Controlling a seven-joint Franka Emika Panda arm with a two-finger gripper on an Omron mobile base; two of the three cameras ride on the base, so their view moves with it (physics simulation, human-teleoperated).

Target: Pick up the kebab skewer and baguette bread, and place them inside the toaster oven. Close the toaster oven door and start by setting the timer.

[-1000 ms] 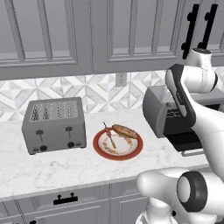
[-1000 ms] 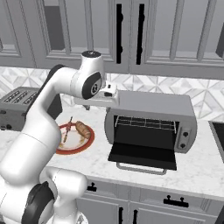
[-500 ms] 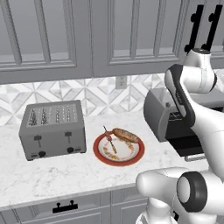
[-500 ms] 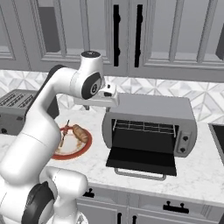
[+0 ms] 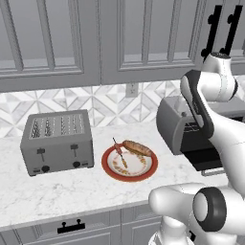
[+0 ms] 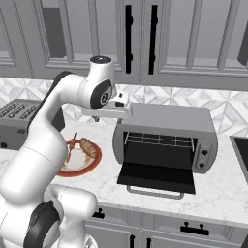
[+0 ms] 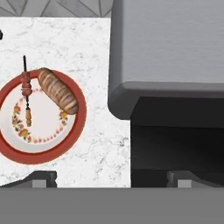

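One red-rimmed plate [image 5: 129,165] sits on the white marble counter [image 5: 57,191], and on it lie one kebab skewer [image 5: 118,154] and one baguette bread [image 5: 138,148], side by side, the bread to the right of the stick. Left of the plate stands one grey four-slot toaster [image 5: 57,142]; right of it stands one toaster oven [image 6: 167,137].

The right base view shows what the left base view hides behind the arm: the oven's open mouth with its wire rack [image 6: 160,141], the toaster oven door [image 6: 156,177] folded down flat toward the near edge of the counter, its silver bar handle [image 6: 155,194] in front, and two knobs [image 6: 203,158] on the right panel. The left base view shows the toaster's two levers and the wall outlet [image 5: 132,89] above the plate.

The hand view looks straight down on the plate and the oven's grey top, with the tool [image 7: 111,178] hanging above the counter between them, its two fingertips [image 7: 43,179] spread as wide as they go and holding nothing.
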